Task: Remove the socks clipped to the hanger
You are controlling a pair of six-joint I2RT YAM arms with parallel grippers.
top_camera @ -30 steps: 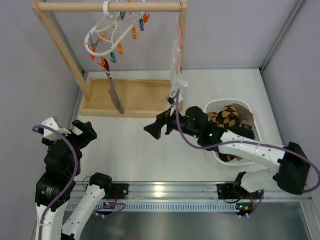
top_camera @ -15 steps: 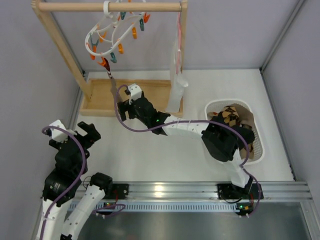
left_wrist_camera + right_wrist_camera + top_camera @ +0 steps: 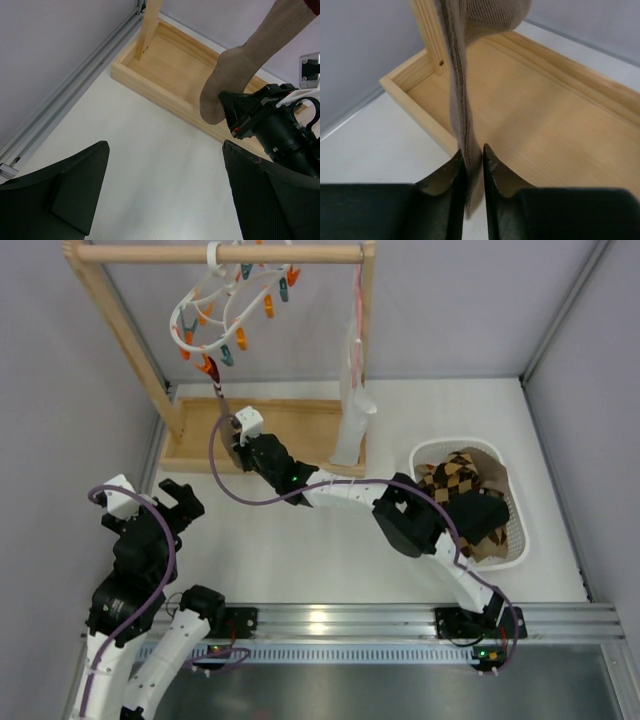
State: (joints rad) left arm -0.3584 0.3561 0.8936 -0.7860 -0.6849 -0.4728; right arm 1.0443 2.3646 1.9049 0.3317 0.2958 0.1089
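1. Brown and limp, the only sock (image 3: 226, 425) clipped to the hanger (image 3: 200, 315) dangles from an orange clip (image 3: 207, 366) over the back-left corner of the surface. Its toe hangs above the wooden tray (image 3: 300, 430). The right tool (image 3: 238, 435) is clenched on its lower end. Other socks lie in the white basket (image 3: 430, 450) by the right edge. A sideways tug would likely swing the hanger on the rail (image 3: 220, 254) instead of opening the clip. The frame's post crowds the left and a white cloth (image 3: 355, 410) the right, so the open room lies toward the near edge.

2. From the left wrist, the left tool (image 3: 165, 165) is spread and empty over bare surface near the left edge, apart from the sock (image 3: 230, 75). The right tool (image 3: 245, 112) sits just ahead, so any reach forward risks crossing it.

3. From the right wrist, the right tool (image 3: 470, 165) pinches only a thin fold of the sock (image 3: 462, 90). With so little caught, the cloth could slide out under a firm pull. The tray (image 3: 545, 125) lip lies just beneath, so dipping lower risks a knock.
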